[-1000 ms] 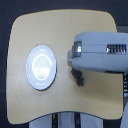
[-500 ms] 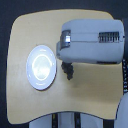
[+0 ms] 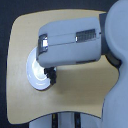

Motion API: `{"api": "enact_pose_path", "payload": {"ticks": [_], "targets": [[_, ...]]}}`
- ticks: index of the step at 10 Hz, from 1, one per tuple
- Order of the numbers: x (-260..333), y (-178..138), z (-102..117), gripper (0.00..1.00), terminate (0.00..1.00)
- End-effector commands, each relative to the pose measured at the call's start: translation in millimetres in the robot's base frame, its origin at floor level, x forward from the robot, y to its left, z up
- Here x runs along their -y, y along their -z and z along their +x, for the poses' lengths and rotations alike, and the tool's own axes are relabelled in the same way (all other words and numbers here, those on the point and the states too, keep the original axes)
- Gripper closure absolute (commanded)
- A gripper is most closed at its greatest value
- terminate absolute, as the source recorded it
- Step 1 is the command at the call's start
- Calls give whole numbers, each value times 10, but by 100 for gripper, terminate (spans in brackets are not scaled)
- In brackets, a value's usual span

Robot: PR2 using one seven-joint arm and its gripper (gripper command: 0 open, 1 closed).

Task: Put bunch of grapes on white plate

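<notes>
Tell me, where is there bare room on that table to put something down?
Bare wood runs along the table's far edge above the arm, and across the near side below it. Around the white plate it's crowded, the tool hanging over its rim.

Tabletop (image 3: 75, 87): light tan wood, rounded corners, evenly lit, set against a black surround; pale base partly visible under its near edge.

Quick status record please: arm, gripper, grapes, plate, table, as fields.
arm: reaching across the table, covering part of the white plate
gripper: holding the bunch of grapes at the plate's edge
bunch of grapes: held in the gripper
white plate: on the table, the exterior view's left
table: light wood
</notes>
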Motion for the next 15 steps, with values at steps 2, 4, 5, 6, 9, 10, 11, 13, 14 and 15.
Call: {"api": "enact_pose_path", "payload": {"ticks": [2,4,5,6,9,10,11,13,14,15], "targets": [[-979,449,-197,100,0],[-1072,614,-198,100,0],[-1092,657,-184,100,0],[-1105,712,-168,100,0],[-1114,827,-83,100,0],[-1130,848,-56,100,0],[-1117,864,-21,100,0],[-1070,897,41,100,0],[-1034,919,58,100,0],[-998,936,58,100,0]]}}
